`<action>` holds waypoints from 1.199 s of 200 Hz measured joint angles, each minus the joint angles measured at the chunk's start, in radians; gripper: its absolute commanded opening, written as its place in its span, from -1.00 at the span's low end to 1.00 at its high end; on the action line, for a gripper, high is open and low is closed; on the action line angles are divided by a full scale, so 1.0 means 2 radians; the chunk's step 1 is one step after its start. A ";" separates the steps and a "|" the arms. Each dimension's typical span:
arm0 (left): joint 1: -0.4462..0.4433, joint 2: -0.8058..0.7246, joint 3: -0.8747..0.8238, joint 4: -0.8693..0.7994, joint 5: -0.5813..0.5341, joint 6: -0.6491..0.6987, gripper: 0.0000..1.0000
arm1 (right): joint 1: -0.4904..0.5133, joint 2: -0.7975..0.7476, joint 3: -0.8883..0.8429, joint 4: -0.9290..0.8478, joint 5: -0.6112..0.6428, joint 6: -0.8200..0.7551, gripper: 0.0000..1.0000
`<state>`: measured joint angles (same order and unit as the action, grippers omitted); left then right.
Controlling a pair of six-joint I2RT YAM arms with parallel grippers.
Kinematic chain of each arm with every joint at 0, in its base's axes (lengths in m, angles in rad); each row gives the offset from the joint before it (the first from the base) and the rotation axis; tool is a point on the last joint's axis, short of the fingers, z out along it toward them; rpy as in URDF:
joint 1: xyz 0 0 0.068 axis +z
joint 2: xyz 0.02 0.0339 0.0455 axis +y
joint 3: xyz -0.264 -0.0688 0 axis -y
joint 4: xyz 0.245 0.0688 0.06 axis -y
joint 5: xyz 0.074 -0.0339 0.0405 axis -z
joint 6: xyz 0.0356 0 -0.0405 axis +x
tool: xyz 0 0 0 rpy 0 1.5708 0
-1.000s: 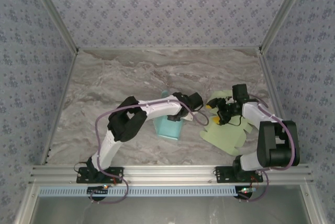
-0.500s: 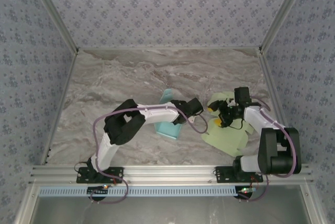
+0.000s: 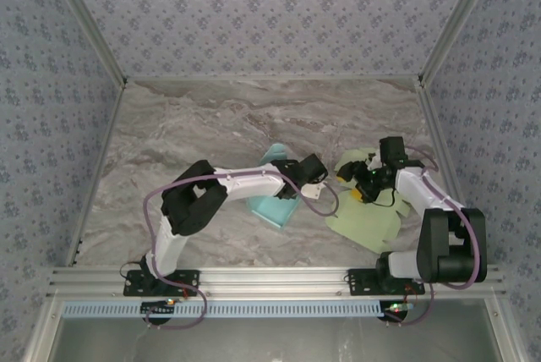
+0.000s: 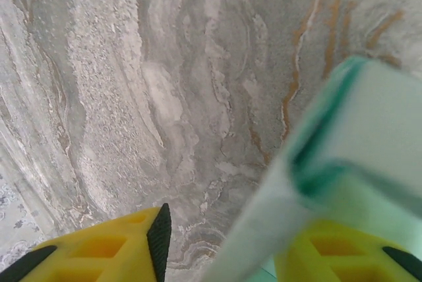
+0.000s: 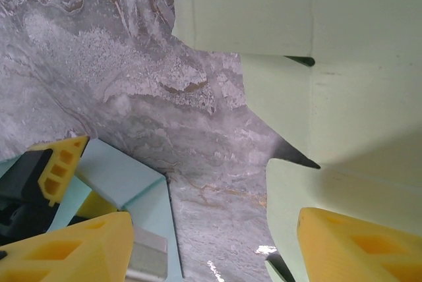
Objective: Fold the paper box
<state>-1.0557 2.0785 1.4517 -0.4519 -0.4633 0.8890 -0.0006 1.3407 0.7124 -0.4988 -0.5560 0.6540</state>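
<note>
**A:** How many pieces are on your table (image 3: 211, 117)?

**B:** Two. You have one teal box (image 3: 270, 210) with its panels folded up, and one flat pale-green blank (image 3: 368, 220) just right of the teal box. You also have two arms and two grippers.

**A:** What's hidden?

**B:** From above, your left arm (image 3: 245, 183) crosses the teal box's middle, and its fingertips are hard to make out.

**A:** Do the wrist views help?

**B:** Yes. In the left wrist view, your left gripper (image 4: 221, 249) has its jaws apart, and a blurred teal panel lies over one finger, unpinched. Your right gripper (image 3: 356, 187) is right of the teal box, spread wide over the blank's edge with bare table between its fingers. The frame cuts the blank off.
</note>
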 measured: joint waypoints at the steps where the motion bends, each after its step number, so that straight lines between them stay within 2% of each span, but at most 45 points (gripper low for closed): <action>1: 0.000 -0.001 0.000 0.000 0.001 0.001 -0.03 | 0.000 0.000 0.000 0.000 0.000 -0.001 0.37; 76: 0.000 -0.078 -0.001 -0.006 0.003 0.010 0.06 | 0.012 0.015 0.028 -0.007 0.025 -0.066 0.34; 102: -0.001 -0.114 -0.001 -0.006 -0.001 0.005 0.05 | 0.032 0.015 0.041 -0.007 0.032 -0.100 0.37; 122: -0.001 -0.148 -0.008 -0.004 -0.003 -0.024 0.05 | 0.060 0.017 0.060 -0.006 0.050 -0.140 0.33; 142: 0.000 -0.210 -0.039 -0.002 0.016 -0.086 0.05 | 0.091 0.021 0.077 0.010 0.062 -0.192 0.40; 153: 0.004 -0.261 -0.065 0.005 0.047 -0.135 0.08 | 0.116 0.025 0.084 0.025 0.071 -0.232 0.43; 179: 0.038 -0.418 -0.157 0.044 0.138 -0.266 0.36 | 0.194 0.035 0.086 0.059 0.102 -0.339 0.45; 193: 0.065 -0.501 -0.211 0.069 0.160 -0.333 0.53 | 0.230 0.043 0.086 0.080 0.121 -0.396 0.42; 215: 0.090 -0.598 -0.284 0.082 0.172 -0.425 0.70 | 0.251 0.058 0.086 0.104 0.151 -0.465 0.37; 240: 0.140 -0.645 -0.347 0.087 0.213 -0.509 0.88 | 0.255 0.095 0.095 0.111 0.172 -0.531 0.25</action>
<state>-0.7757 0.7879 0.7578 -0.2779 -0.0368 -0.1299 0.5095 1.5299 0.9028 -0.2768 -0.2115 -0.4080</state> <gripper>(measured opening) 0.904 0.643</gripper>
